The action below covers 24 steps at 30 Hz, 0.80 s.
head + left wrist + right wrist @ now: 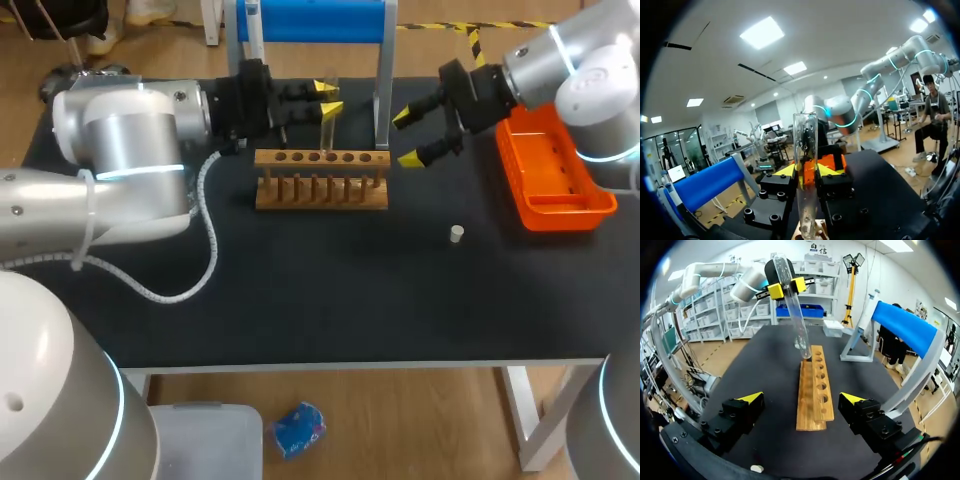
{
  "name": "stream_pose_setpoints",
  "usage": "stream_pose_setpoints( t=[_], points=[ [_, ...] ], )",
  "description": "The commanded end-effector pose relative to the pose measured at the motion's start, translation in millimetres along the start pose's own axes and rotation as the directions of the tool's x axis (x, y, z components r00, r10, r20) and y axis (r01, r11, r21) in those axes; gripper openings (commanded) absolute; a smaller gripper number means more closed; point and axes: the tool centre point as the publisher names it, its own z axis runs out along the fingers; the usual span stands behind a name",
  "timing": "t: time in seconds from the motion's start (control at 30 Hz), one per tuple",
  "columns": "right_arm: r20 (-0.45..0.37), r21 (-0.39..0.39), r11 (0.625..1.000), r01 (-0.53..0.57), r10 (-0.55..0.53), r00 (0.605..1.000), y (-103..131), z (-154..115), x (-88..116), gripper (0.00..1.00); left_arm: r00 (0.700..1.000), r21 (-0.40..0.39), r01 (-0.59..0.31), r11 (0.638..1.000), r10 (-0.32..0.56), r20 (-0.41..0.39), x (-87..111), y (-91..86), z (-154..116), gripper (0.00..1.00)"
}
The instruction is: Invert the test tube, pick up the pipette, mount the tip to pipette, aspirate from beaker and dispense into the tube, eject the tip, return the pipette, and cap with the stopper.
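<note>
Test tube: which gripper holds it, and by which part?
The left gripper holds the test tube by its upper part; the right gripper is open and empty.

Black table (pixel 330 300); pale brown wooden test tube rack (pixel 321 190); clear test tube (pixel 326 130); bright orange tray (pixel 565 215) at the right edge; white stopper (pixel 456 234). The left gripper (pixel 329 98) and right gripper (pixel 405 138) are black (tips yellow).

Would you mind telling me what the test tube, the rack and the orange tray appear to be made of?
The test tube looks like clear glass or hard plastic: the background shows through it. The rack looks like unpainted wood: matte light brown, faint grain. The orange tray seems moulded plastic: uniform bright colour, smooth rim.
</note>
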Motion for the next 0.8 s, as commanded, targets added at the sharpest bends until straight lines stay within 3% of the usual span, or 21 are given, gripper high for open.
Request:
stream_pose_setpoints(
  t=[0.03,0.33,0.8],
  points=[
    [-0.011,0.025,1.0,0.015,-0.015,1.0,-4.1,3.2,-8.2,1.0,1.0,-0.007,0.013,1.0,-0.013,-0.01,-9.4,5.8,8.6,0.0],
    [-0.011,0.044,0.999,0.019,-0.018,1.0,-14.9,10.1,-17.6,1.0,0.999,-0.016,0.034,0.999,-0.035,-0.014,-10.8,14.0,12.9,0.0],
    [-0.04,0.047,0.998,0.037,-0.035,0.999,-18.7,17.0,-16.1,1.0,0.998,-0.026,0.055,0.998,-0.055,-0.019,-10.5,21.6,18.1,0.0]
  ],
)
